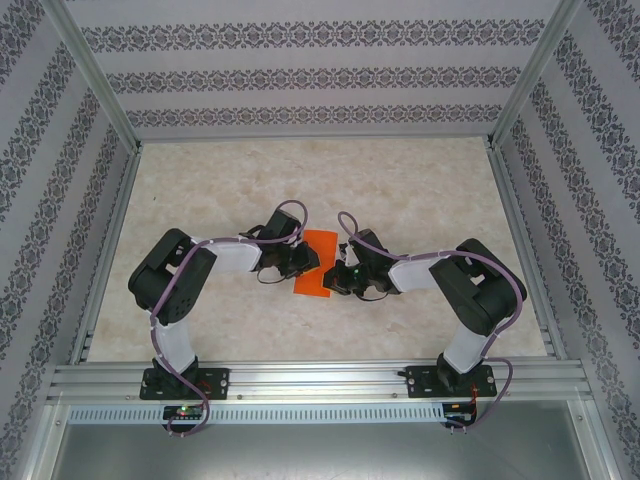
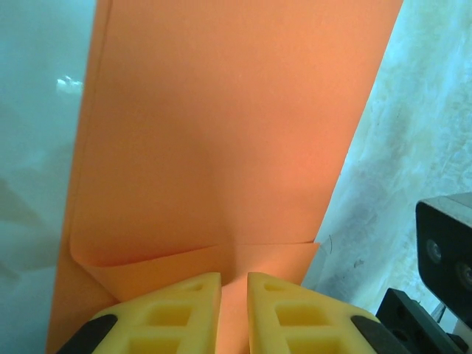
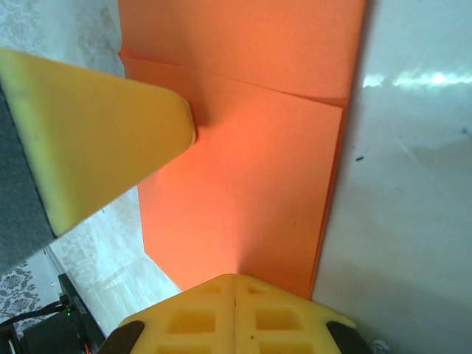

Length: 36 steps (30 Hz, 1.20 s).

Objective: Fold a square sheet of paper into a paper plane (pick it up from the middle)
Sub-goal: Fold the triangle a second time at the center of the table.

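Note:
The square sheet of paper (image 1: 320, 250) lies on the table between the two arms, bright orange and folded into a narrow strip with a small flap turned over one end (image 2: 221, 262). My left gripper (image 2: 234, 276) rests on the middle of the strip, its yellow fingers a narrow gap apart with orange paper showing through the gap. From the other side, my right gripper (image 3: 236, 279) is shut, its tips set on the paper's edge (image 3: 243, 184). The left gripper's finger (image 3: 96, 125) touches the paper across from it. From above, the left gripper (image 1: 305, 262) and right gripper (image 1: 338, 278) flank the strip.
The marble-look table (image 1: 300, 170) stretches away behind the paper. Patterned walls (image 1: 60, 180) close in the left, right and back. An aluminium rail (image 1: 320, 378) with both arm bases runs along the near edge. The right arm's black wrist (image 2: 446, 251) sits close beside the paper.

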{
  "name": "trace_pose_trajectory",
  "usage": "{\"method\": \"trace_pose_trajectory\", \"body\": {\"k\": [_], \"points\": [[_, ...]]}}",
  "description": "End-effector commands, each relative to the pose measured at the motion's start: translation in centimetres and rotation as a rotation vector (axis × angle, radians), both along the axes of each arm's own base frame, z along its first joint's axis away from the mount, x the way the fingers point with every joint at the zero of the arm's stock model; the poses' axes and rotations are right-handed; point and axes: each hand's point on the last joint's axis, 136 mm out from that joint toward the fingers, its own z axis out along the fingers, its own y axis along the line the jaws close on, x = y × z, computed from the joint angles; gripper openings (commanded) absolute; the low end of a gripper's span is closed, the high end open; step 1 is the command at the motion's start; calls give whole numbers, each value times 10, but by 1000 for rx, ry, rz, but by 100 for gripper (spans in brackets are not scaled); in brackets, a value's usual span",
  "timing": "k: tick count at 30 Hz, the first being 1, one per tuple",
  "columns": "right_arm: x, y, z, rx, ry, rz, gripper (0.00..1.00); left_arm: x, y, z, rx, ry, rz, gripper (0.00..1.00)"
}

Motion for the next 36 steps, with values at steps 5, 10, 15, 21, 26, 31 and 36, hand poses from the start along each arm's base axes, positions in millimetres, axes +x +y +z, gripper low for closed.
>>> {"method": "trace_pose_trajectory", "body": {"k": [5, 10, 15, 21, 26, 31, 36], "points": [[-48, -42, -62, -241, 176, 8, 1, 22, 37, -23, 89, -23, 82, 20], [-47, -41, -61, -239, 173, 8, 1, 30, 53, -26, 79, -28, 103, 20], [-47, -40, -61, -236, 175, 11, 1, 35, 62, -27, 63, -34, 109, 21], [-45, -39, -59, -232, 173, 9, 1, 44, 68, -20, 51, -43, 105, 21], [-44, -36, -58, -224, 171, 9, 1, 51, 62, 10, 1, -91, 76, 23], [-41, -35, -56, -227, 166, 9, 1, 48, 51, 44, -68, -139, 50, 25], [-39, -34, -56, -225, 163, 4, 1, 29, 17, 55, -113, -148, -65, 25]]}}
